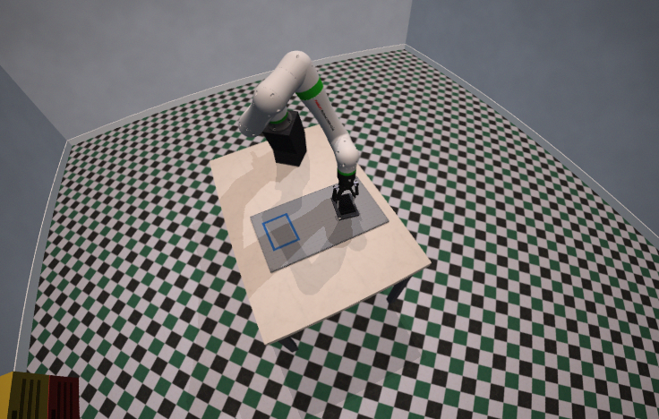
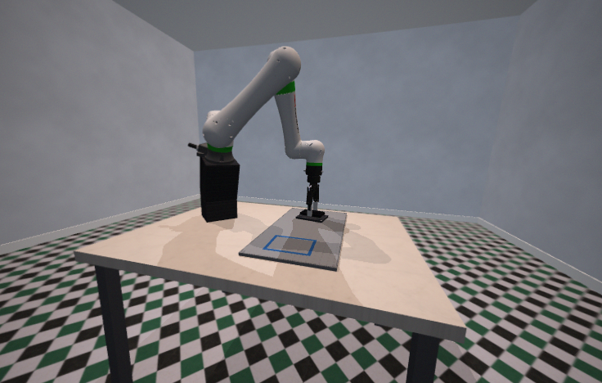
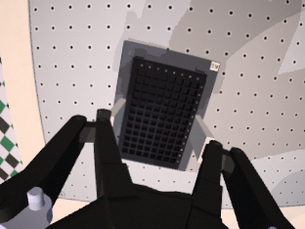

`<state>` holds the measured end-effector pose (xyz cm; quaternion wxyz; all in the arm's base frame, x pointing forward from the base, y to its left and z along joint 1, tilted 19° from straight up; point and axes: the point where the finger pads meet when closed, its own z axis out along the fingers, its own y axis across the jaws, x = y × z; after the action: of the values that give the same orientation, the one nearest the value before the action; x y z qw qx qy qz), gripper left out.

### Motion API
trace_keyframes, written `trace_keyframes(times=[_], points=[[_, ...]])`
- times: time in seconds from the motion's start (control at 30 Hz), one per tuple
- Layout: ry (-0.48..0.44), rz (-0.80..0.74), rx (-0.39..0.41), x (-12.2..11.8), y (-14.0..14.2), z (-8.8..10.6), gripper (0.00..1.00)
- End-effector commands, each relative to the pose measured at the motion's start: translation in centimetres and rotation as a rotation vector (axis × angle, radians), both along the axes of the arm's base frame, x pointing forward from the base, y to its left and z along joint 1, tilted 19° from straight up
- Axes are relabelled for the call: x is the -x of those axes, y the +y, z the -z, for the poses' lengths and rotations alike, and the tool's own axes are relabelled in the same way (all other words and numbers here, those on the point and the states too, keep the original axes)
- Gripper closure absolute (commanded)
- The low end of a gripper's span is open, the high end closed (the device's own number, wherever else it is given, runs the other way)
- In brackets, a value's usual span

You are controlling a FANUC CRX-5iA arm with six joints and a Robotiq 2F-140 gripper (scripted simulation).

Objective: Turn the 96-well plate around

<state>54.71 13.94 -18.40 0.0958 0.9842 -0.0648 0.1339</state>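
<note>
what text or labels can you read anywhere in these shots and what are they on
Red marking on the arm's forearm link: too small and blurred to read.
Small white tag at one corner of the plate nest, beside the 96-well plate held in the tool: too small to read.
Yellow and red cabinet: dark slots only, no text.
Nothing else carries lettering.
</note>
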Motion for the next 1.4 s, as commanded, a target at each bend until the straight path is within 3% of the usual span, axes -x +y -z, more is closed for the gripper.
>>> trace_keyframes(times=[0.0,1.37], points=[[0.000,0.000,0.000,-0.02,0.00,0.04,1.00],[0.000,0.000,0.000,-0.17,-0.12,0.63,1.00]])
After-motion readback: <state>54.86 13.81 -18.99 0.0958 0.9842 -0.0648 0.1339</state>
